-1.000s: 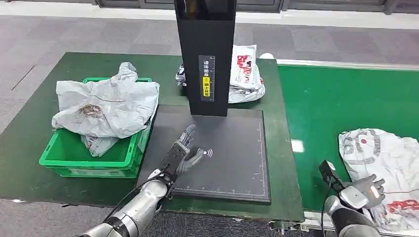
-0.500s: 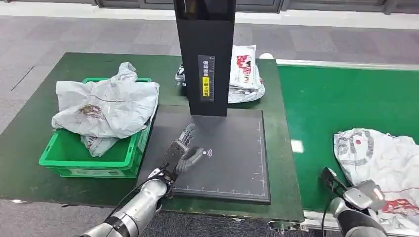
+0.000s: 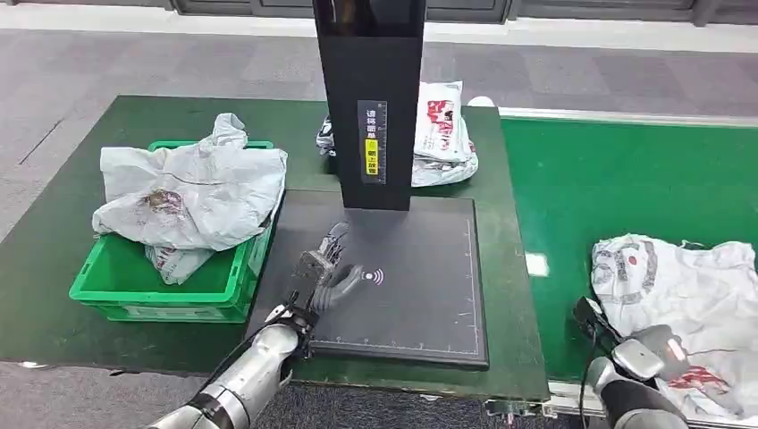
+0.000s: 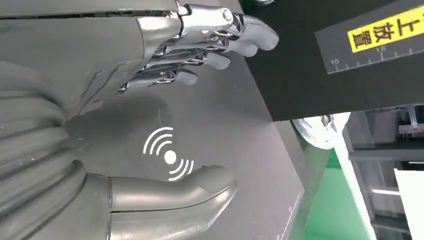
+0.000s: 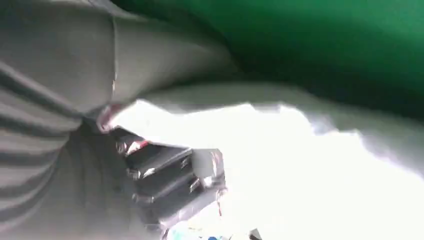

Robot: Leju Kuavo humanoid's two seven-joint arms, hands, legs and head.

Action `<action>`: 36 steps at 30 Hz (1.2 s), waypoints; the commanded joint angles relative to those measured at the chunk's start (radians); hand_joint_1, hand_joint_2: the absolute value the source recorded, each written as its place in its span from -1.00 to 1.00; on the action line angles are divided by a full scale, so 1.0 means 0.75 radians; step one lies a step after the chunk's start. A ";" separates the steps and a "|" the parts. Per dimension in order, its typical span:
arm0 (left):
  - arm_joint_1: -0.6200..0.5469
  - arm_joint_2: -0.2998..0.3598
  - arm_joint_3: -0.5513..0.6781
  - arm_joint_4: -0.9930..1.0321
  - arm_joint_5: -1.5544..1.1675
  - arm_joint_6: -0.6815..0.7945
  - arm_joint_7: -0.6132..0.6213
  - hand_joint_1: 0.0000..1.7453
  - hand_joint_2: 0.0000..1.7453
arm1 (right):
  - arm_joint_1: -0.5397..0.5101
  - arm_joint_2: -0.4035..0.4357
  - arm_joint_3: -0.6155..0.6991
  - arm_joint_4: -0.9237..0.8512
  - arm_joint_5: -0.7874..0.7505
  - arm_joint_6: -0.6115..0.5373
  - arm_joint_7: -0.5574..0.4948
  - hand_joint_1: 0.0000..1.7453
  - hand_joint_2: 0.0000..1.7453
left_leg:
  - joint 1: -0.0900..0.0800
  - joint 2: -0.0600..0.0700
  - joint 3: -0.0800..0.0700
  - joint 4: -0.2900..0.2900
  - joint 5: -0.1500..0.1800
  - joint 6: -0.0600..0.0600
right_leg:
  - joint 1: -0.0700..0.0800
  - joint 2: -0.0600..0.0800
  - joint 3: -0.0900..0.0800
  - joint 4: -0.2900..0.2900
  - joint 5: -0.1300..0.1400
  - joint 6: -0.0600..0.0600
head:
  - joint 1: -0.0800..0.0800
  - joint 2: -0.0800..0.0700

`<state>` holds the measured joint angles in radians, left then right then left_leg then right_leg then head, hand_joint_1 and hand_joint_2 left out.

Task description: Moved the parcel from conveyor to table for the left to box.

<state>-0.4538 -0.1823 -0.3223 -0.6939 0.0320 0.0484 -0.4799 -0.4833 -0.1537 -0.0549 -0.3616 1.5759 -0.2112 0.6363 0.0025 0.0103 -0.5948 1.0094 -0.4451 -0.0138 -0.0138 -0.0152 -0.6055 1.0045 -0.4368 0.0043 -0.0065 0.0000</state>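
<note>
Crumpled white plastic mailer parcel with red print [image 3: 684, 299] lies on green conveyor belt [image 3: 590, 188], near-right corner. Right hand [image 3: 657, 353] fingers closed on parcel's near edge. Left hand [image 3: 324, 273] spread, empty, over black scanner plate [image 3: 429, 277]. Table lies left of parcel; right hand nearer.

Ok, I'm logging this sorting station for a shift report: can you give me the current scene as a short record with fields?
conveyor parcel: white bag lying on the green belt, not yet on the table
right hand: at the bag's near edge; grip unclear
left hand: open, empty, over the black scan pad
bin: green crate holding crumpled grey bags
behind scanner post: another white parcel on the table
</note>
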 commanded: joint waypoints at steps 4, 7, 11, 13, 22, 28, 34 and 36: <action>0.039 0.041 0.094 -0.042 -0.007 0.004 0.008 -1.00 1.00 | -0.004 0.168 -0.012 -0.216 -0.044 -0.383 -0.198 1.00 1.00 | 0.002 0.006 0.003 -0.002 -0.001 -0.001 | 0.001 0.008 0.001 -0.002 0.001 -0.001 | -0.001 0.000; 0.041 0.042 0.100 -0.046 -0.032 0.037 -0.003 -1.00 1.00 | 0.006 0.217 -0.028 -0.281 -0.223 -0.567 -0.503 1.00 1.00 | 0.001 0.000 0.003 -0.002 0.001 -0.001 | 0.001 0.002 0.002 -0.002 0.000 -0.001 | -0.001 0.000; 0.030 0.047 0.120 -0.061 -0.091 0.105 -0.047 -1.00 1.00 | 0.169 0.325 0.211 -0.795 -0.449 -0.567 -0.818 1.00 1.00 | 0.001 0.006 0.001 -0.001 -0.001 -0.001 | 0.001 0.009 -0.001 0.000 0.001 -0.002 | 0.000 0.000; 0.015 0.046 0.133 -0.070 -0.134 0.189 -0.089 -1.00 1.00 | 0.260 0.326 0.401 -1.007 -0.541 -0.545 -0.896 1.00 1.00 | 0.002 0.005 -0.001 -0.001 0.000 -0.001 | 0.001 0.006 -0.002 0.000 0.001 -0.002 | -0.001 0.000; -0.038 0.025 0.196 -0.181 -0.166 0.498 -0.247 -1.00 1.00 | 0.282 0.381 0.985 -1.096 -0.643 -0.521 -1.094 1.00 1.00 | 0.003 0.002 -0.002 0.000 0.001 -0.003 | 0.005 0.003 -0.003 0.001 -0.001 -0.003 | -0.001 0.000; -0.038 0.018 0.173 -0.215 -0.175 0.546 -0.266 -1.00 1.00 | 0.161 0.417 1.107 -0.950 -0.709 -0.472 -1.128 1.00 1.00 | 0.006 0.001 0.000 -0.001 0.001 -0.003 | 0.005 0.003 -0.001 0.000 -0.001 -0.003 | -0.001 0.000; -0.047 0.020 0.170 -0.223 -0.175 0.542 -0.258 -1.00 1.00 | 0.122 0.436 1.139 -0.891 -0.726 -0.399 -1.136 1.00 1.00 | 0.005 0.001 0.001 -0.002 0.002 -0.004 | 0.005 0.003 0.000 -0.001 0.000 -0.004 | -0.001 0.000; -0.047 0.020 0.170 -0.223 -0.175 0.542 -0.258 -1.00 1.00 | 0.122 0.436 1.139 -0.891 -0.726 -0.399 -1.136 1.00 1.00 | 0.006 -0.002 0.001 -0.003 0.003 -0.004 | 0.005 0.000 0.001 -0.001 -0.001 -0.004 | 0.000 0.000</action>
<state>-0.4507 -0.1709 -0.2243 -0.8866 -0.0988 0.4528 -0.6779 -0.3235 0.1835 0.6966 -1.1147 1.0372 -0.5203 -0.2159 0.0058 0.0086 -0.5959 1.0087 -0.4431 -0.0169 -0.0109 -0.0169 -0.6069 1.0051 -0.4373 0.0020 -0.0065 0.0000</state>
